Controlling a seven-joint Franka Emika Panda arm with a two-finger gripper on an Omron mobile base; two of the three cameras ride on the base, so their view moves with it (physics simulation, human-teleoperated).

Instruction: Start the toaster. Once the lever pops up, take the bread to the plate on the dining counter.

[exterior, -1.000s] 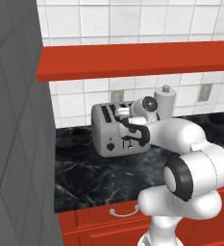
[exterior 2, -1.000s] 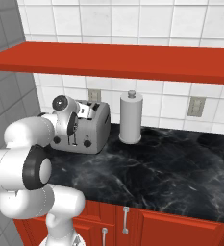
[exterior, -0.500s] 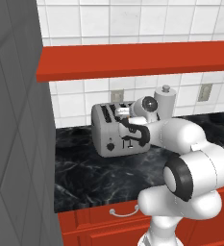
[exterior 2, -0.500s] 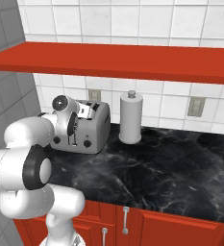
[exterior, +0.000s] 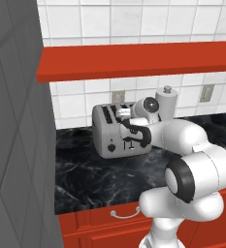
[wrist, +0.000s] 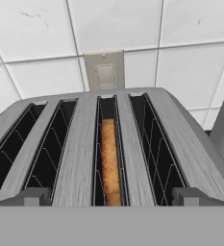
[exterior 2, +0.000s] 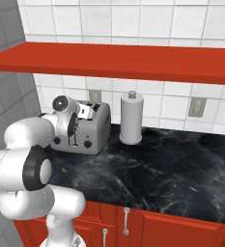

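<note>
1. Toaster (exterior: 115, 131): boxy silver-grey, rounded corners, four slots on top, black knobs and thin black levers on the front face; also seen at (exterior 2: 92, 130) and from above at (wrist: 80, 144).
2. Sits on black white-veined marble bench (exterior: 100, 177), back near the white tiled wall, under a red shelf (exterior: 134, 60); wall outlet (wrist: 105, 71) right behind it.
3. Bread (wrist: 110, 163): golden-brown slice, darker crust at the edges, standing edge-on deep in the third slot from the left in the hand view; other three slots show bare wire guides.
4. White cylindrical paper-towel holder (exterior 2: 132, 118) with small knob on top, just beside the toaster on its right, apart from it.
5. Red drawer fronts with silver handles (exterior: 125, 212) below the bench edge.
6. Arm: white, bulky elbow low in the foreground, forearm reaching forward and up, wrist bent over the toaster's top front edge.
7. Pincer (exterior: 126, 115) hovering above the slots, pointing down and along them; also at (exterior 2: 85, 112).
8. Pincer spread wide, fingertips (wrist: 34, 197) either side of the bread slot, holding nothing, not touching the bread.
</note>
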